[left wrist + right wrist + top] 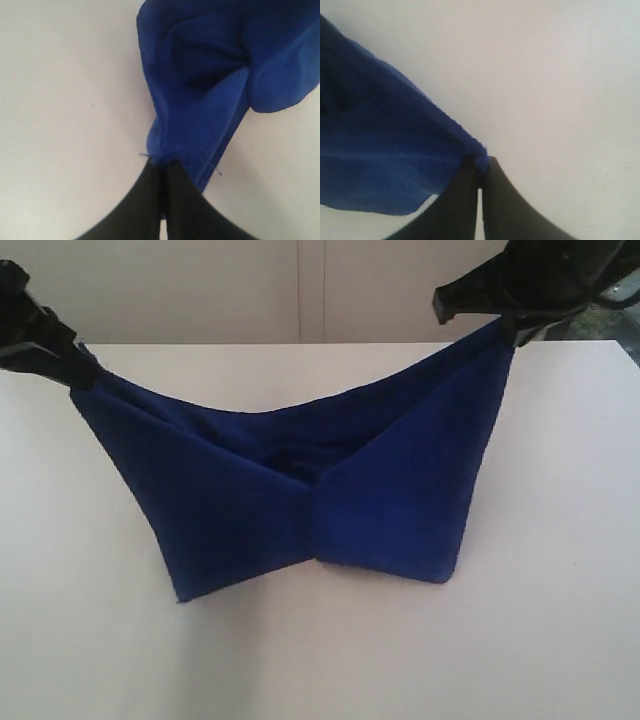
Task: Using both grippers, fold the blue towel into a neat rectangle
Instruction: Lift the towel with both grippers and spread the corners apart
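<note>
Left gripper: narrow black fingers pinched tight on one top corner of the deep royal-blue, fleecy microfibre towel.
Right gripper: black fingers clamped together on the opposite top corner.
Towel: lifted, sagging like a hammock between both grippers; creased lower folds hang clear of the smooth, matt white table; loose threads at the left-held corner.
Wall: pale flat panels with a vertical seam, behind the table.

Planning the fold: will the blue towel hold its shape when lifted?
Probably not: the blue towel sags and creases between the left gripper and right gripper, so it looks floppy. Likely light: fingertip pinches hold its corners up.
</note>
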Robot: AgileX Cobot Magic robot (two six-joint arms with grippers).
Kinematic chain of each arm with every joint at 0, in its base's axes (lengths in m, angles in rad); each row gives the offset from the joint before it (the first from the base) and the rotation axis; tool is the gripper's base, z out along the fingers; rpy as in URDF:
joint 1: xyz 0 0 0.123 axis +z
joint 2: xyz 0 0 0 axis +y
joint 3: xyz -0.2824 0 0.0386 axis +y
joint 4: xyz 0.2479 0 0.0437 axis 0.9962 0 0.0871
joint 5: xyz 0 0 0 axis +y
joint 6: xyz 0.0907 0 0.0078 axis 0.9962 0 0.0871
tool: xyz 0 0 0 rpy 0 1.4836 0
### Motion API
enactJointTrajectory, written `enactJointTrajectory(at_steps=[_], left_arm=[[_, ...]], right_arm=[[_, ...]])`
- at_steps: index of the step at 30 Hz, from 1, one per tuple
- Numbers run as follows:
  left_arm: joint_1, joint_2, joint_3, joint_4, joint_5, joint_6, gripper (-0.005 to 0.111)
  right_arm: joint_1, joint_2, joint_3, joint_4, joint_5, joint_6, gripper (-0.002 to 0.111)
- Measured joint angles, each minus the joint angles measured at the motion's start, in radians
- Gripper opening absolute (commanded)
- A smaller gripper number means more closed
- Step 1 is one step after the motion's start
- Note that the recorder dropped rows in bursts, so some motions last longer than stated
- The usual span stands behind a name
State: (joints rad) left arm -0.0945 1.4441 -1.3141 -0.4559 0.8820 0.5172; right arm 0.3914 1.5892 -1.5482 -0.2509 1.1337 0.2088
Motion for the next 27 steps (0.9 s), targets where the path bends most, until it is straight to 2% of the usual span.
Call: enactJointTrajectory(at_steps=[9,16,23,27], left_arm=[[0.0,-0.297,0.0,0.109,0.12,-0.114,0.0],[0.0,-0.464,0.0,0.142,0.248,-0.149,0.0],[0.0,-0.515,0.0,0.162,0.25,-0.207,0.0],[0.0,-0.463,0.0,0.162,0.25,-0.221,0.0]], right_arm=[[0.0,-0.287,0.007,-0.025,0.085,0.0,0.0],[0.0,-0.507,0.129,-0.027,0.088,0.0,0.0],[0.0,-0.653,0.213,-0.044,0.093,0.0,0.0],[-0.002,-0.639,0.252,-0.084,0.095,0.002,0.0]])
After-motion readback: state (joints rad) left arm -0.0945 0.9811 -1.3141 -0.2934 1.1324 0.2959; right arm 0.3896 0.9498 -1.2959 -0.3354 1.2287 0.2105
